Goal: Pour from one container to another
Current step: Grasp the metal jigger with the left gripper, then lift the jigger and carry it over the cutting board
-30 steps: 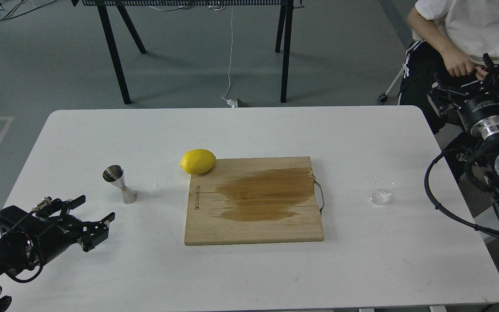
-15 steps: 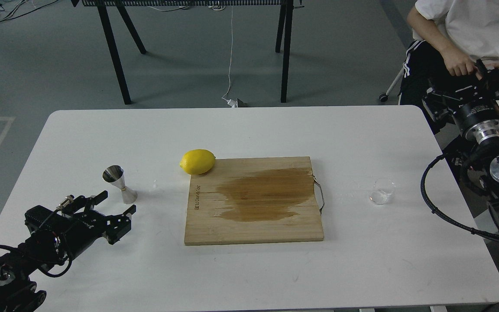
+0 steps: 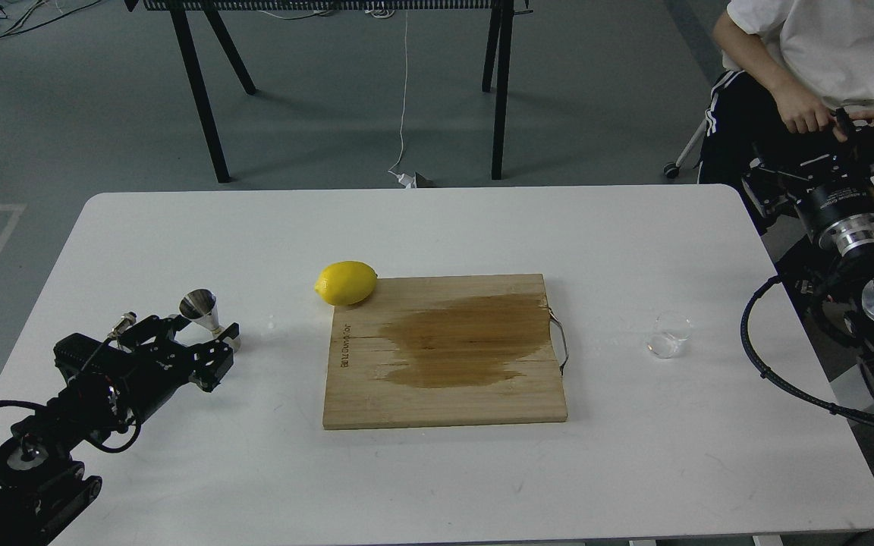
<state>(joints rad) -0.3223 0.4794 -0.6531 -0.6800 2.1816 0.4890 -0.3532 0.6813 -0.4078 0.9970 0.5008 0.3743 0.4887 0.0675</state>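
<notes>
Setting: grey floor, with a white table filling most of the head view.
Clear cup: tiny and transparent, upright on the bare tabletop to the right of the board, apart from everything else; whether it holds any liquid cannot be told.
Steel jigger: hourglass-shaped, upright on the left part of the table, open mouth up; its foot is partly hidden by the gripper in front of it.
Left gripper: its two fingers are spread apart, one on either side of the jigger's lower half; whether they touch the metal cannot be told.
Left arm: black, comes in from the lower left corner and lies low over the table.
Right gripper: beyond the table's far right corner, well apart from the cup; seen dark and end-on, so whether its fingers are apart or together cannot be told.
Right arm: black with silver joints, along the right edge of the view, a black cable looping below it.
Cutting board: wooden, in the middle of the table, with a large darker wet-looking patch and a metal handle on its right edge.
Lemon: yellow, at the board's far left corner, touching or just overlapping it.
Person: seated at the upper right in a white shirt, hands close to the right gripper.
Background: black table legs and a white cord on the floor.
</notes>
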